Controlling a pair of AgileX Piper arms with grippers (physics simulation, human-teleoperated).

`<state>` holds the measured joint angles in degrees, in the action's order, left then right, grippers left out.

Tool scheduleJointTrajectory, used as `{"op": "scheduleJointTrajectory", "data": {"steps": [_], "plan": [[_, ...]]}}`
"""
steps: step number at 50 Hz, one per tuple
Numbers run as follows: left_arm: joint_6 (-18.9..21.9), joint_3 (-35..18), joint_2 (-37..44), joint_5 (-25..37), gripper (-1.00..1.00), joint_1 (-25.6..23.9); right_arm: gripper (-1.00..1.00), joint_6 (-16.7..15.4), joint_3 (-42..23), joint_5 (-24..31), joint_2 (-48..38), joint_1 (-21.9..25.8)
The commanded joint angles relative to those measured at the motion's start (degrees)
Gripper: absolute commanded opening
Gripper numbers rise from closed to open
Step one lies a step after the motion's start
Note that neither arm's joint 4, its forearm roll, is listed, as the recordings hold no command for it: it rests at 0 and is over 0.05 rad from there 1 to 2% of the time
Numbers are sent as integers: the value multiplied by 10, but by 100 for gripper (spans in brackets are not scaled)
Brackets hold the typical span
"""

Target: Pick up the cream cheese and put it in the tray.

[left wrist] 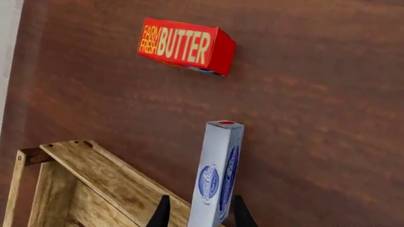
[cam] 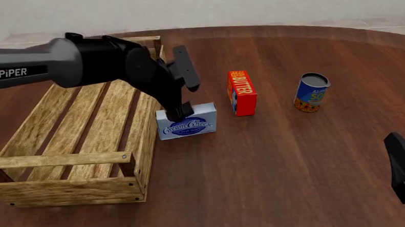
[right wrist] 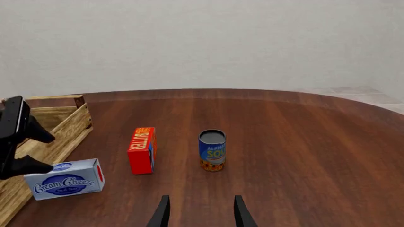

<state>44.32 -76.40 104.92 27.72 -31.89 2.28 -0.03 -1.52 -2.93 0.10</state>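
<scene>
Just beside the tray's [cam: 146,141] right wall, the cream cheese [cam: 186,122] stands on its long edge on the brown table [cam: 280,161], its blue oval label facing the camera in the front view. The left gripper [cam: 178,112] comes down on it from above, and in the left wrist view its two dark fingers [left wrist: 160,213] sit on either side of the box [left wrist: 216,172] with a clear gap on one side, so the jaws are still open around the box. The tray [left wrist: 82,184] of light wooden slats lies to the left of the box, long side running away from the arms. To the right of the cream cheese, apart from it, the red butter box [cam: 242,93] stands upright, and further right a soup can [cam: 312,92] stands on the table. The right gripper [right wrist: 199,213] hangs low at the near right of the table, well apart from everything, its jaws spread wide and holding nothing.
</scene>
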Motion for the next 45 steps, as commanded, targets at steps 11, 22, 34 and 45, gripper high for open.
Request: {"op": "scheduleJointTrajectory", "data": {"steps": [11,22,34,45], "plan": [[14,-21,34,6,100,1,100,2,0,-2,-4,1],[11,-38,53,15,100,0,100,3,0,-3,-6,1],[11,-39,66,16,100,2,100,4,0,-4,-7,1],[5,-41,76,22,100,-5,100,4,0,-5,-8,1]]}}
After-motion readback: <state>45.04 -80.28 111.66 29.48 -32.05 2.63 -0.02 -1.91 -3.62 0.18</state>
